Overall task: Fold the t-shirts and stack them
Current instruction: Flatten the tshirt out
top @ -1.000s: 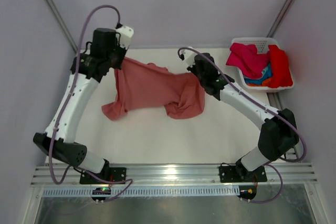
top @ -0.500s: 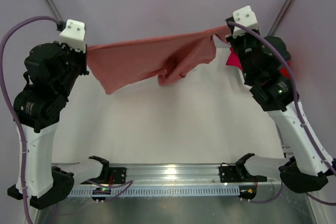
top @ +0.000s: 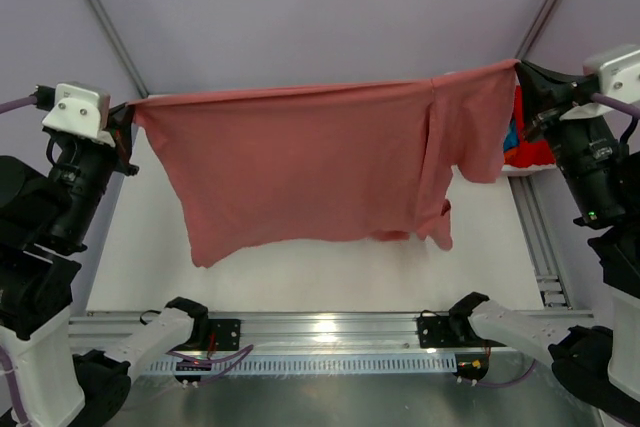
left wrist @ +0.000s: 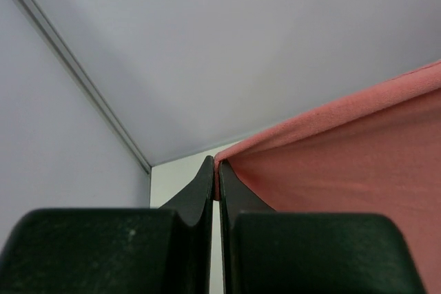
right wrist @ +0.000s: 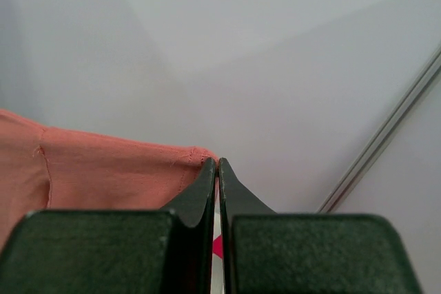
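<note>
Top external: salmon t-shirt, just crumpled, now hangs taut (ready to lay flat), left pincer and right pincer pinching its corners.

The top view looks down on the bench from behind the arms. Wrist views sit close behind the left end effector and right end effector; all 3 share the salmon t-shirt.
</note>
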Available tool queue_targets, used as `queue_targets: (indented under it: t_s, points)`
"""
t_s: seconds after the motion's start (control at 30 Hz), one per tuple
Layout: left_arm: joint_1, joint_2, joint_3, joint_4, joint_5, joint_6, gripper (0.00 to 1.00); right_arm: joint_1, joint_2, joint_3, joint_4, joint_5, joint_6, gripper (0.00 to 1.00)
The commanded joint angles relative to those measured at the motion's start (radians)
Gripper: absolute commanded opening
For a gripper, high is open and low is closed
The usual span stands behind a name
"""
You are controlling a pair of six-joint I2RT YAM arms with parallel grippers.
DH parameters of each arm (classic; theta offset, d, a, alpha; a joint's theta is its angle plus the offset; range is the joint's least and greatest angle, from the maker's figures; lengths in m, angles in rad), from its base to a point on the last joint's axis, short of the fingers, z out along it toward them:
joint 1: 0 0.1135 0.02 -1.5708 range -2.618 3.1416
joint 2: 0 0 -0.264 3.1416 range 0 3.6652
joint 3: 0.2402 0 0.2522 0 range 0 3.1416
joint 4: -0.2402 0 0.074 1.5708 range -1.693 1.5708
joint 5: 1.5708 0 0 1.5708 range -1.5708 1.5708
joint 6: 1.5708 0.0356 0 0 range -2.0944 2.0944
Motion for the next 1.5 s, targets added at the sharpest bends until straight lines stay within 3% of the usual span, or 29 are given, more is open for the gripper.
queue_targets:
  t_s: [0.0,0.43,0.67,0.9,1.23,1.47]
  points:
    - [0.011,0.003,-0.018,0.018,-0.043,-0.007,0.00,-0.012,-0.021,0.041,-0.041,-0.007,0.029,0.03]
    - [0.024,-0.096,-0.136,-0.022,0.029,0.010,0.00,-0.033,-0.108,0.047,-0.155,-0.312,0.145,0.03]
    - [0.025,-0.096,-0.140,-0.030,0.067,0.013,0.00,-0.033,-0.123,0.012,-0.224,-0.470,0.121,0.03]
    - [0.042,-0.150,-0.160,-0.050,0.149,0.020,0.00,-0.096,-0.206,0.031,-0.334,-0.839,0.052,0.03]
    - [0.076,-0.190,-0.135,-0.103,0.360,-0.004,0.00,-0.156,-0.222,0.157,-0.474,-1.163,-0.028,0.03]
    - [0.097,-0.184,-0.082,-0.200,0.644,0.012,0.00,-0.194,-0.237,0.213,-0.518,-1.272,-0.042,0.03]
